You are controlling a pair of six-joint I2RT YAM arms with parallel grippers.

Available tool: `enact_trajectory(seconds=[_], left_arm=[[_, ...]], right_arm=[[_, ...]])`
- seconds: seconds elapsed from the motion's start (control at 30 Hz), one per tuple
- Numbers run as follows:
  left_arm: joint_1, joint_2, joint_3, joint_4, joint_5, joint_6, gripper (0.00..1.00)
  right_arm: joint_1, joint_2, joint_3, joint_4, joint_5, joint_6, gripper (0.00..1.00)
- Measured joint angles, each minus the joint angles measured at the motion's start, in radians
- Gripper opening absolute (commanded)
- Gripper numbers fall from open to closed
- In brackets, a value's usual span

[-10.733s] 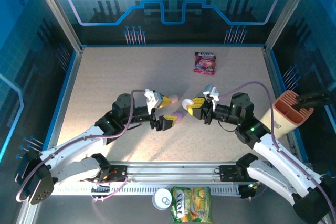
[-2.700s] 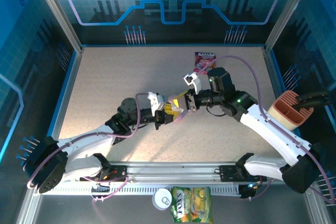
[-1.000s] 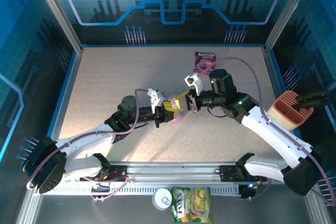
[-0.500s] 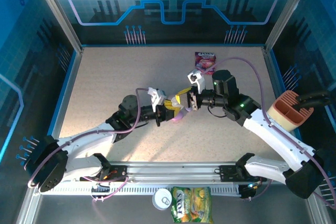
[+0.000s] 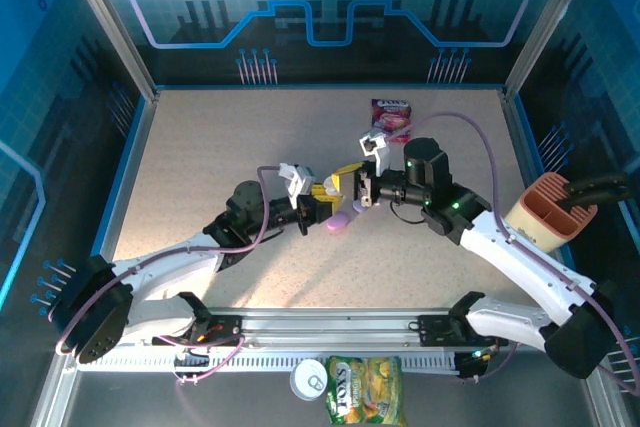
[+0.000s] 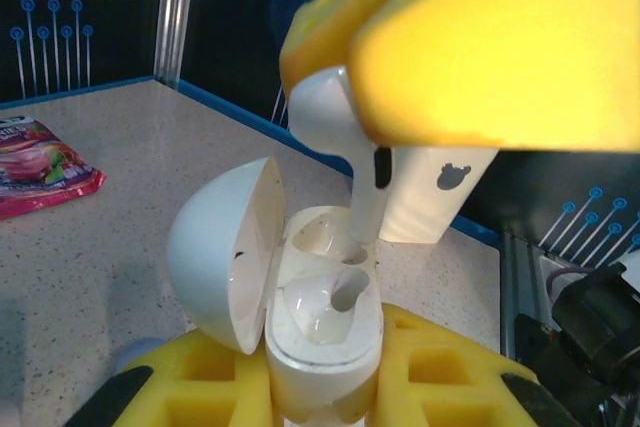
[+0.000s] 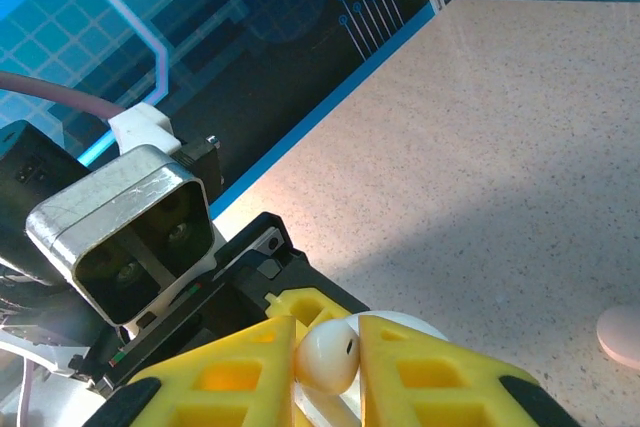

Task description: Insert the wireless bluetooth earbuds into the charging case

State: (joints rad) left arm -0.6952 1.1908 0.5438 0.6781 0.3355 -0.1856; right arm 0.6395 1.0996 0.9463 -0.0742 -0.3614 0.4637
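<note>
Top external: arms meet mid-worktop (image 5: 220,147), left hand (image 5: 318,207) & right hand (image 5: 346,185) tip to tip, prob. so bud & case line up. Spare pink case (image 5: 338,221) lies just below them. Snack packet (image 5: 390,119): print too small to read.

Left wrist: left hand clamps the charging case (image 6: 325,347) upright w/ lid swung open, sockets up. Earbud (image 6: 335,122) comes stem-first, tip at the far socket. Bear-face mark (image 6: 452,177) on the white block behind, no words.

Right wrist: right hand pinches the earbud by its head, leaving the stem free to go in.

Two hands (image 6: 325,377) (image 7: 328,342), one white earbud (image 6: 335,117), one open white case (image 6: 225,247), one pink case (image 5: 338,221), two snack packets (image 5: 390,119) (image 5: 365,390)
</note>
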Motion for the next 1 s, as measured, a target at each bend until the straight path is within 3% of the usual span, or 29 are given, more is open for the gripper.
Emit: enact_trajectory(seconds=[1.0], left_arm=[[0.005,0.002,0.000,0.008,-0.045,-0.049,0.16]], right_arm=[[0.010,0.031,-0.032,0.076,0.026,0.031,0.21]])
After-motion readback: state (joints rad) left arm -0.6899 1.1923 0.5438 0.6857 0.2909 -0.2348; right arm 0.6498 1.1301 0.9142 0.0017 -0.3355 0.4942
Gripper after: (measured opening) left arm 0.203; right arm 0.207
